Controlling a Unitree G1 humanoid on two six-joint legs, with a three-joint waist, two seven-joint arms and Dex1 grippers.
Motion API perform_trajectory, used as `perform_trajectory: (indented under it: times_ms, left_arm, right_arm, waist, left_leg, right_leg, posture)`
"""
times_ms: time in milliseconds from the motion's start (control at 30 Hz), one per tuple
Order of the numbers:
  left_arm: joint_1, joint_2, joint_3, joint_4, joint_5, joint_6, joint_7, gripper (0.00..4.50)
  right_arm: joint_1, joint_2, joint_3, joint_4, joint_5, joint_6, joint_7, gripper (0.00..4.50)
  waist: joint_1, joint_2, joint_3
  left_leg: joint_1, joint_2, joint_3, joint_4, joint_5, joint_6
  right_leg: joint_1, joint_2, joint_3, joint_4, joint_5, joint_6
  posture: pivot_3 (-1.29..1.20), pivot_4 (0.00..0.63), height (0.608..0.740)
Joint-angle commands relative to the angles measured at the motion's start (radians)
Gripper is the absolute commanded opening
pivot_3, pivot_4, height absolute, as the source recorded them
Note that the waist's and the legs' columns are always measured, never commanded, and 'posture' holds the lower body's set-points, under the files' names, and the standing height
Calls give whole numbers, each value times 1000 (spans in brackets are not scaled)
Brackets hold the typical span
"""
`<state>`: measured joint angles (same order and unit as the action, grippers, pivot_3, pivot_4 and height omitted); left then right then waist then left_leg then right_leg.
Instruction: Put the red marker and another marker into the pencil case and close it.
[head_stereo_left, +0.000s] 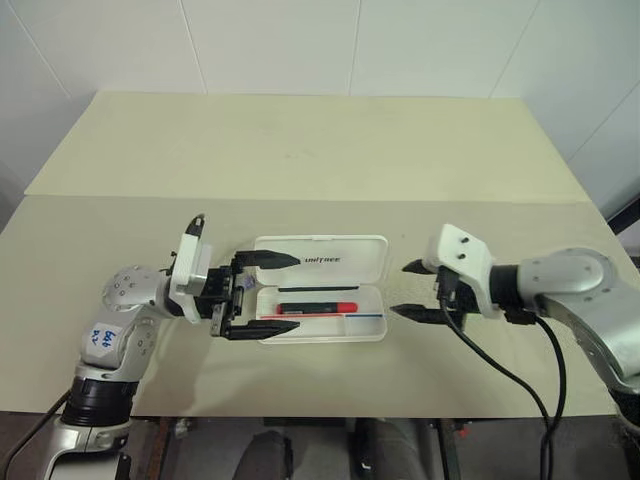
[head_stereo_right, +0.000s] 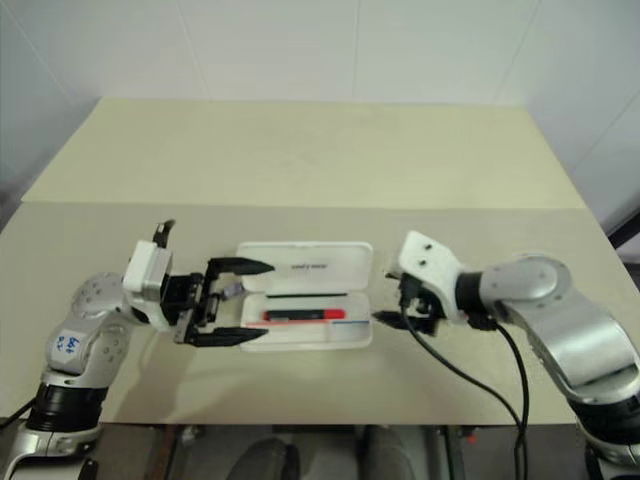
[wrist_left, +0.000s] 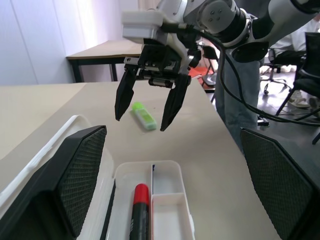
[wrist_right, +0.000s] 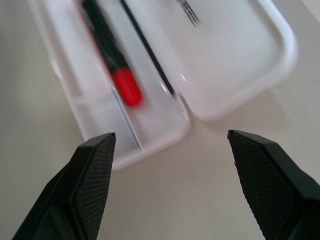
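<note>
A flat white hard-plastic pencil case (head_stereo_left: 322, 288) lies open on a beige tabletop (head_stereo_left: 300, 160), its lid folded back, with a slim black-barrelled marker with a red end (head_stereo_left: 318, 307) lying in its tray. The left gripper (head_stereo_left: 270, 295) reaches in at the case's left end, its two black fingers spread wide, one by the lid and one by the tray's front rim, holding nothing. The right gripper (head_stereo_left: 410, 291) hovers just off the case's right end, fingers apart and empty. The left wrist view alone reveals a short lime-green marker (wrist_left: 143, 114) lying on the table behind the right gripper, well clear of the case.
</note>
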<state>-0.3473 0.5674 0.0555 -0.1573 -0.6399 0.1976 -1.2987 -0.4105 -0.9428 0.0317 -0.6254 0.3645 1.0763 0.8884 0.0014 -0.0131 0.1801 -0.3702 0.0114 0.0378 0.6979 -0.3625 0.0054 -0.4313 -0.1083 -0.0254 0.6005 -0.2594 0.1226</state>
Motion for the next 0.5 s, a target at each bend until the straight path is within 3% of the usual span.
perform_trajectory:
  times_ms: [33,233,500]
  left_arm:
    - [-24,-12,-14,-2,-13,-7,-14,4500]
    - [-53,-28,-33,31,-9,-14,-39,4500]
    - [-111,-61,-59,101,6,-28,-75,4500]
  right_arm:
    - [32,-27,-58,-25,-29,72,-91,3777]
    - [75,27,-111,-27,-68,187,-265,3777]
    - [118,36,-230,-42,-48,225,-309,3777]
  waist:
    - [0,0,0]
    - [-1,0,0]
    - [4,0,0]
  left_leg:
    - [0,0,0,0,0,0]
    - [1,0,0,1,0,0]
    - [0,0,0,1,1,0]
  right_leg:
    - [0,0,0,0,0,0]
    - [0,0,0,1,0,0]
    - [1,1,0,0,0,0]
  posture:
    - [0,150,740]
    - [0,150,740]
    - [0,150,740]
